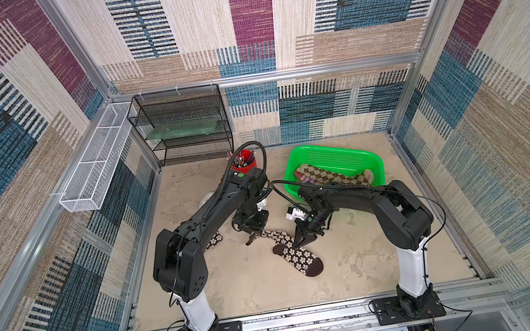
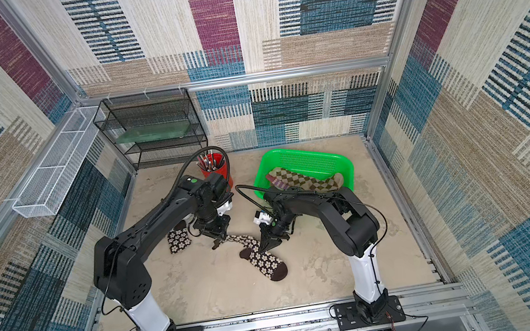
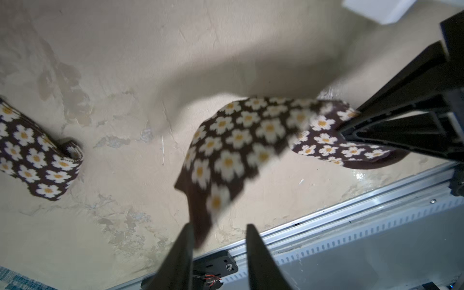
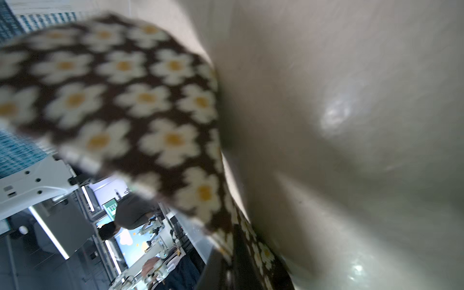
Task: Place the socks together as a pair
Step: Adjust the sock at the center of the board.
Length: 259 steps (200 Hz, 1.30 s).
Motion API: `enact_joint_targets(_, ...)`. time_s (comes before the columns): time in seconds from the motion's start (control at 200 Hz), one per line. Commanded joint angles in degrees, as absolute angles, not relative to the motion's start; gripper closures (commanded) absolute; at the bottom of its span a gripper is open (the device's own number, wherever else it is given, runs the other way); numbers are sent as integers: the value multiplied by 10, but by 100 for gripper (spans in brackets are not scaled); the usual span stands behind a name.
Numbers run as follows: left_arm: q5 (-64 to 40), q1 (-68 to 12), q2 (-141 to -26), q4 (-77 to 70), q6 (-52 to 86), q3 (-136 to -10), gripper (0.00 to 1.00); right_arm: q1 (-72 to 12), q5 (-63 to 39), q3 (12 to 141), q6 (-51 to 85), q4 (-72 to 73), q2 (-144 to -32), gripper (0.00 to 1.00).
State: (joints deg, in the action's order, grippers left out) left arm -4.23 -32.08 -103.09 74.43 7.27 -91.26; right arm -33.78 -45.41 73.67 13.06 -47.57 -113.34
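Worktop [image 1: 237, 290], left to right: mate flowered sock [image 2: 179, 240] lies flat beside the left arm, awaiting its partner; left pincer [image 3: 218, 226] stands with jaws parted, the cuff of the held flowered sock [image 1: 299, 258] drooping ungripped beside one finger. Right pincer [image 1: 296, 243] is closed on that sock's middle, likely to drag it leftward; argyle socks [image 1: 330, 177] rest in the green basket [image 1: 335, 159], seemingly already paired.

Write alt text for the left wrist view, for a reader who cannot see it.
A dark brown sock with white flowers sags above the beige table, pinched by the shut right hand, its blurred free end beside the open left hand. A matching sock lies on the table, apart from it.
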Motion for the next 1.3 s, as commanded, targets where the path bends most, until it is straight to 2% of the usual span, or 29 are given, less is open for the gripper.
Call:
enact_joint_targets(0.0, 17, -322, -1034, 743, 84, -943, 44, -338, -365, 747, 136, -483, -1137, 88)
enact_joint_targets(0.035, 30, -322, -1029, 738, 91, -950, 31, -339, -348, 748, 139, -483, -1136, 88)
enact_joint_targets(0.045, 33, -322, -1027, 736, 93, -953, 23, -339, -344, 748, 140, -483, -1136, 88)
enact_joint_targets(0.075, 42, -323, -1021, 731, 98, -957, 10, -339, -331, 749, 141, -483, -1135, 84)
enact_joint_targets(0.085, 45, -323, -1019, 729, 99, -958, 3, -339, -327, 749, 142, -482, -1135, 83)
enact_joint_targets(0.105, 50, -322, -1015, 727, 102, -961, 1, -339, -318, 749, 144, -482, -1134, 83)
enact_joint_targets(0.245, 51, -322, -990, 719, 106, -970, 1, -341, -267, 753, 151, -477, -1120, 75)
enact_joint_targets(0.331, 44, -324, -969, 717, 97, -961, 1, -336, -250, 755, 160, -471, -1114, 65)
enact_joint_targets(0.441, 31, -331, -931, 710, 84, -923, 1, -338, -237, 767, 160, -478, -1109, 60)
enact_joint_targets(0.506, 28, -336, -899, 704, 76, -883, 1, -346, -235, 768, 160, -478, -1092, 59)
enact_joint_targets(0.636, 39, -352, -811, 657, 63, -783, 1, -362, -238, 736, 176, -456, -1040, 49)
enact_joint_targets(0.761, 26, -375, -744, 582, 36, -705, 1, -376, -252, 689, 197, -418, -977, 32)
enact_joint_targets(1.012, -16, -431, -657, 400, -137, -533, 2, -401, -218, 612, 209, -366, -858, 14)
enact_joint_targets(1.142, -11, -430, -654, 366, -225, -471, 2, -395, -217, 565, 226, -343, -801, 5)
enact_joint_targets(1.167, -8, -429, -661, 362, -239, -466, 2, -396, -216, 557, 229, -339, -791, 0)
enact_joint_targets(1.292, -7, -428, -711, 351, -287, -454, 4, -395, -212, 529, 246, -327, -750, 3)
